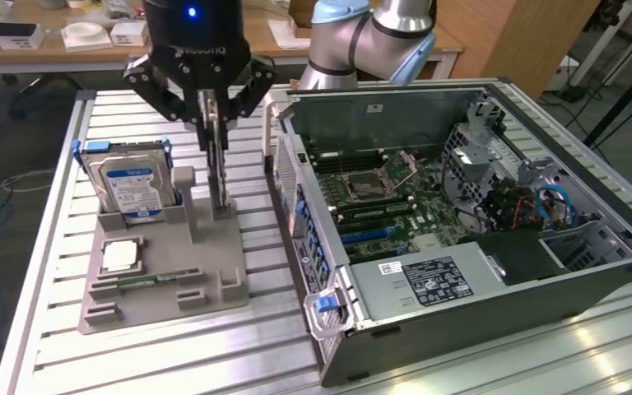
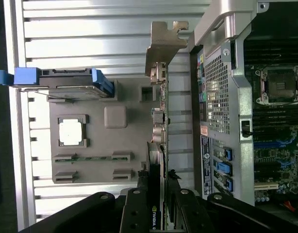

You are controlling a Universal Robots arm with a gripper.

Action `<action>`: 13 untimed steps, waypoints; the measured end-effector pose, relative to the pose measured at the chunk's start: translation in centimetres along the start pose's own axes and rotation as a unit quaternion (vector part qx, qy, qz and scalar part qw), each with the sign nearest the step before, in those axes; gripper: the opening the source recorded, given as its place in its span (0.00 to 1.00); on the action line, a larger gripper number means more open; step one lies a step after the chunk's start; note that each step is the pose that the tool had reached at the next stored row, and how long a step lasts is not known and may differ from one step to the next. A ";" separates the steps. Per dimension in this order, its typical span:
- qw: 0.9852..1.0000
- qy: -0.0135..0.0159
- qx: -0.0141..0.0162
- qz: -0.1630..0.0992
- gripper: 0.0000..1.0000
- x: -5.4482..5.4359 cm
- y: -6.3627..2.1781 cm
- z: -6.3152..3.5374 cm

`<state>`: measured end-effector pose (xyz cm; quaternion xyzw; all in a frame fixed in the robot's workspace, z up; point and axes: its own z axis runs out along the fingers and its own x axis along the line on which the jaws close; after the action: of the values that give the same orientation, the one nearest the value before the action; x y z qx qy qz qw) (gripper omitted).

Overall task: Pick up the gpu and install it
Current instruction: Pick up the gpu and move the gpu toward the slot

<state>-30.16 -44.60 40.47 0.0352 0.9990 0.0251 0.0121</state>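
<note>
The pincer point(image 1: 216, 130) was clamped on the upper edge of the gpu point(image 1: 220, 177), holding the card upright and edge-on at its slot in the grey holder point(image 1: 157, 288) on the tabletop point(image 1: 272, 346), beside the hard drive point(image 1: 129, 185). The vertical hold, with the silver bracket point(image 2: 164, 46) at 1 end, appeared to suit the open computer case point(image 1: 480, 329) nearby.

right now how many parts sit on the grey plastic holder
4: silver hard drive at one end; square silver chip, green memory stick lying flat; thin black gpu upright in the gripper.
</note>
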 end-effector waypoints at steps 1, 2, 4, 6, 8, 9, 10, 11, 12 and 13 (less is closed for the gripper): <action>1.000 0.000 0.000 0.000 0.26 0.0 0.02 -0.34; 1.000 0.000 0.000 0.000 0.26 0.0 0.04 -0.67; 1.000 0.000 0.000 0.000 0.26 0.0 0.07 -1.31; 1.000 0.000 0.000 0.000 0.26 0.0 0.10 -1.93; 1.000 0.000 0.000 0.000 0.26 0.0 0.11 -2.31; 1.000 0.000 0.000 0.000 0.26 -0.1 0.11 -2.31; 1.000 0.000 0.000 0.000 0.26 0.0 0.11 -2.30; 1.000 0.000 0.000 0.000 0.26 -0.1 0.11 -2.31; 1.000 0.000 0.000 0.000 0.26 -0.1 0.12 -2.31; 1.000 0.000 0.000 0.000 0.26 -0.1 0.12 -2.32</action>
<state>-30.15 -44.60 42.79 0.0352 0.9990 0.0251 0.0123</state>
